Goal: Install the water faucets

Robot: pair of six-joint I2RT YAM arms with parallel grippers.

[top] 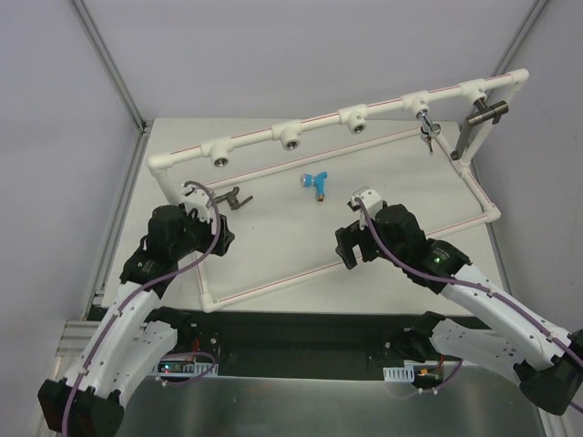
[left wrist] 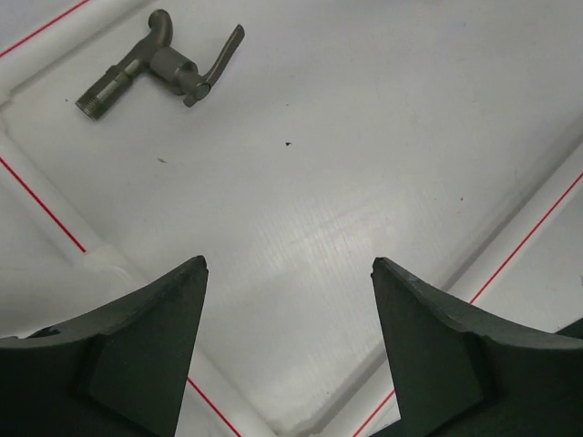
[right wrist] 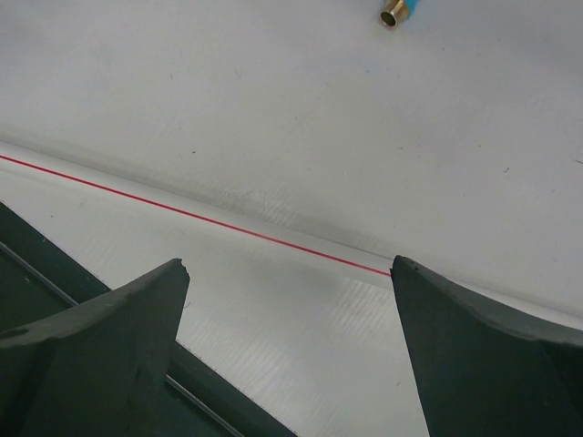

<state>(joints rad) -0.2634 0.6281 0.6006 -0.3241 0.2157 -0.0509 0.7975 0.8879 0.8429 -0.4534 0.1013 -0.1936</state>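
Observation:
A dark grey metal faucet with a bent spout and lever lies on the white table inside the pipe frame. My left gripper hovers open short of it, nothing between its fingers. A blue-handled faucet lies mid-table; only its brass threaded end shows in the right wrist view. My right gripper is open and empty above the frame's near pipe. A small faucet hangs from a socket on the raised back pipe.
The raised back pipe carries several round threaded sockets. A dark grey tap-like fitting sits at its right end. The frame's left rail and a corner joint lie under my left gripper. Grey walls enclose the table.

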